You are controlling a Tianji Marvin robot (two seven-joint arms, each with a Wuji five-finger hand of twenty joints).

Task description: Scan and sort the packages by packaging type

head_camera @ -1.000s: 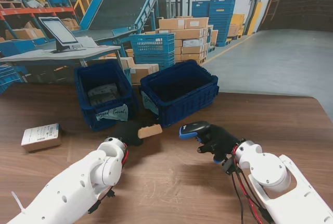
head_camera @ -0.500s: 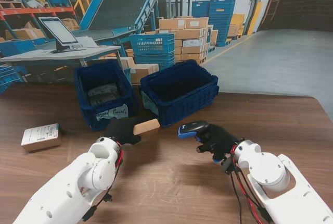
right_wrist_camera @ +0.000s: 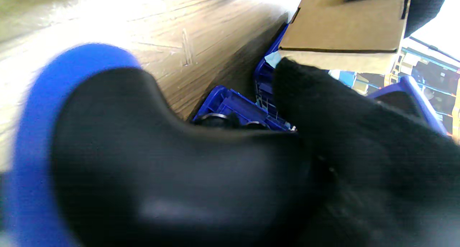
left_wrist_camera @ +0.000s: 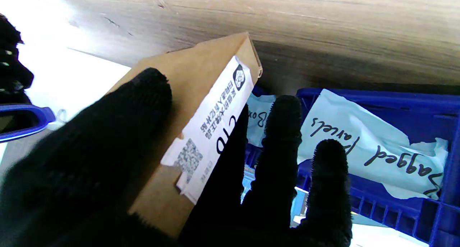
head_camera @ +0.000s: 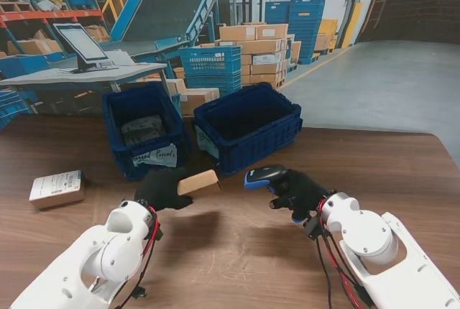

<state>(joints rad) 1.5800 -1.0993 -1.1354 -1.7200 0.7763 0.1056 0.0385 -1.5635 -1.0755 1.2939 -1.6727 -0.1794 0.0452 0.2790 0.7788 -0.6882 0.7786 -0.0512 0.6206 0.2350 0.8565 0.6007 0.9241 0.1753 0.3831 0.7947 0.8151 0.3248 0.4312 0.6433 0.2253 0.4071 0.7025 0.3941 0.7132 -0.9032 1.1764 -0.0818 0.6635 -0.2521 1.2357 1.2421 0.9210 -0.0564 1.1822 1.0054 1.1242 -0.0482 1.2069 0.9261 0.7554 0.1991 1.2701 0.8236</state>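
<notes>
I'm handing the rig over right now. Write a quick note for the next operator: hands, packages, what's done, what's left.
Left hand: shut on the small brown cardboard box, held above the wooden table, white barcode label showing in the left wrist view.
Right hand: shut on the blue-and-black handheld scanner, its head close to the box.
Left blue crate, labelled Bagged Parcels, holds bagged items. Right blue crate looks empty.
Second labelled cardboard box waits on the table, far left.
Left: finish scanning, sort this box, then handle the second.
</notes>
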